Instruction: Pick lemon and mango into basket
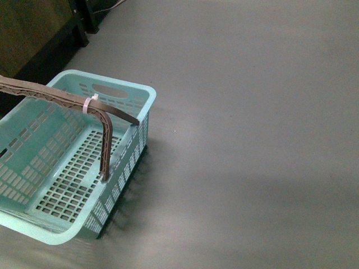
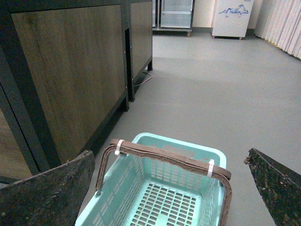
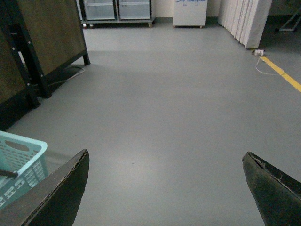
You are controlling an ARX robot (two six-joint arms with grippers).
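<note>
You had the basket [image 1: 147,98] sitting on the grey floor [image 1: 252,123] toward the robot's left, near a dark wooden cabinet [image 2: 70,75]. It was empty: its slotted base showed bare in the front and left wrist views, with the brown handles [image 1: 106,145] crossing over the opening and a white zip tie [image 1: 88,105] binding them. Neither the lemon nor the mango showed in any view, so I cannot tell you where they lay. Your left tool [image 2: 169,157] hung above the basket with its fingers [image 2: 47,188] spread wide and nothing between them. Your right tool [image 3: 165,154] was spread just as wide over bare floor, with only a corner of the basket at the edge of its view, and it too held nothing. My reading is that the task was at its very start, at the search step, with no fruit picked. The next move, I judge, called for you to swing an arm or the robot round until the fruit came into view, then bring a spread tool down over one. Mind the handles, which could block a drop into the basket.
</note>
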